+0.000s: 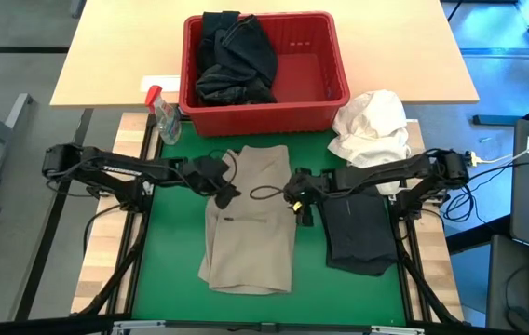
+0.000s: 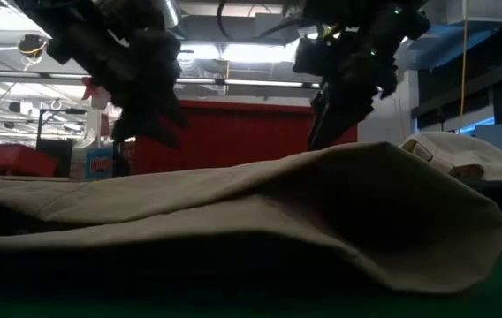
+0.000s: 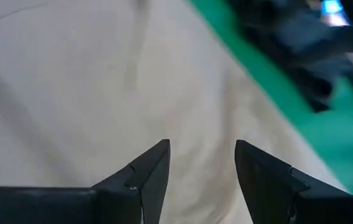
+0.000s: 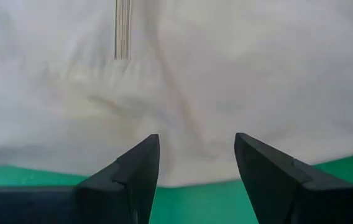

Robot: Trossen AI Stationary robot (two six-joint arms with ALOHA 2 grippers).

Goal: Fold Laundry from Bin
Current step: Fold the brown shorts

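Midway through the laundry job, a khaki garment [image 1: 249, 219] lies spread on the green tabletop [image 1: 176, 237] between the two arms, with a dark garment [image 1: 358, 233] already folded to its right and more dark laundry [image 1: 235, 58] waiting in the red bin [image 1: 320, 110] at the far edge, so several pieces appear left to fold. The left tool [image 1: 225, 191] hovers over the khaki garment's upper left part, fingers apart and empty, while the right tool [image 1: 294, 197] hangs at its right edge, likewise spread and holding nothing.
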